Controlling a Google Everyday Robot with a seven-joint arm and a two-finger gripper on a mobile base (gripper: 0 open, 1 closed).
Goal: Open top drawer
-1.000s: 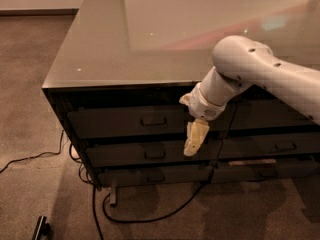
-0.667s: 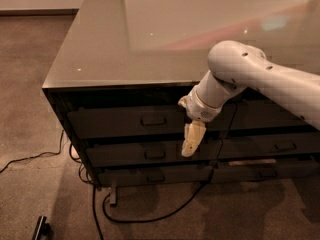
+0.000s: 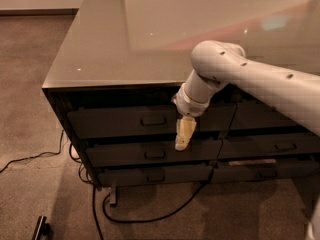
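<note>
The top drawer point(image 3: 115, 121) is the tallest dark front in the left column of a cabinet, under the glossy top. It is shut, with a small rectangular pull handle point(image 3: 153, 120) at its centre. My gripper point(image 3: 181, 143) hangs point-down from the white arm point(image 3: 220, 69), in front of the right part of that drawer front. It is a short way right of the handle and apart from it. Its tan tip reaches down over the front of the drawer below.
Two shallower dark drawers point(image 3: 150, 155) lie below the top one. The right column of drawers point(image 3: 280, 146) is partly behind the arm. The cabinet top point(image 3: 125, 44) juts out above. Black cables point(image 3: 150, 216) trail on the carpet, and a dark object point(image 3: 40, 229) lies at bottom left.
The arm and gripper have moved slightly left along the drawer fronts, closer to the top drawer's handle. The drawers have not moved.
</note>
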